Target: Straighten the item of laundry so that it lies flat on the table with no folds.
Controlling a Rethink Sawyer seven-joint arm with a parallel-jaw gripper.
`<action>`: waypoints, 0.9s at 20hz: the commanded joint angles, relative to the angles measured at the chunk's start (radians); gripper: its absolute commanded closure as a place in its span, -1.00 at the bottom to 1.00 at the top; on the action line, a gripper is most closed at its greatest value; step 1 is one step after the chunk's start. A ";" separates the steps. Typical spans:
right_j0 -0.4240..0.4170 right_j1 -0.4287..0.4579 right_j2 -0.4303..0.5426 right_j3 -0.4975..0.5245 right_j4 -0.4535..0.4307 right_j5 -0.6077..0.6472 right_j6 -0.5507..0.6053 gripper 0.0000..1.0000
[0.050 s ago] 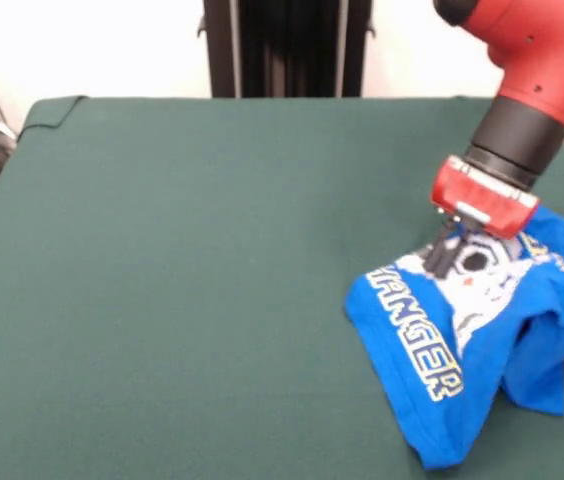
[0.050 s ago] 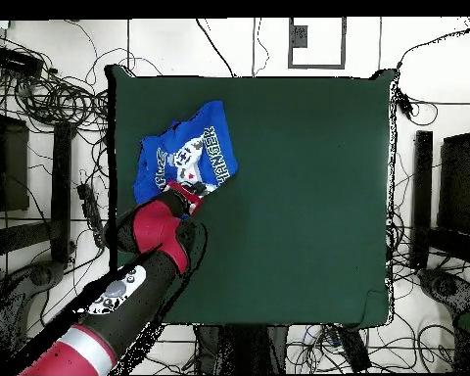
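Crumpled blue T-shirt (image 1: 462, 330), lettering showing, under pincer (image 1: 446, 254)

Claw (image 1: 449, 252) down on crumpled blue shirt (image 1: 462, 330), green table (image 1: 182, 260).

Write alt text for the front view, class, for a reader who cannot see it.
A red and black robot arm reaches down so its gripper meets a crumpled blue T-shirt near the right edge of a green table. The shirt is folded over itself, with white lettering and part of a pixel print showing. The rest of the table is bare.
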 commanded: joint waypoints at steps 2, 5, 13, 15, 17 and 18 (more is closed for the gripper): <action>0.048 0.188 -0.100 0.035 0.005 0.218 0.199 1.00; 0.046 0.203 -0.114 0.049 0.004 0.162 0.201 1.00; 0.004 0.211 -0.099 0.055 -0.007 0.022 0.173 1.00; -0.002 0.219 -0.105 0.057 -0.010 -0.009 0.170 1.00; 0.002 0.242 -0.129 0.059 -0.003 -0.048 0.177 1.00; 0.007 0.252 -0.141 0.060 0.003 -0.056 0.182 1.00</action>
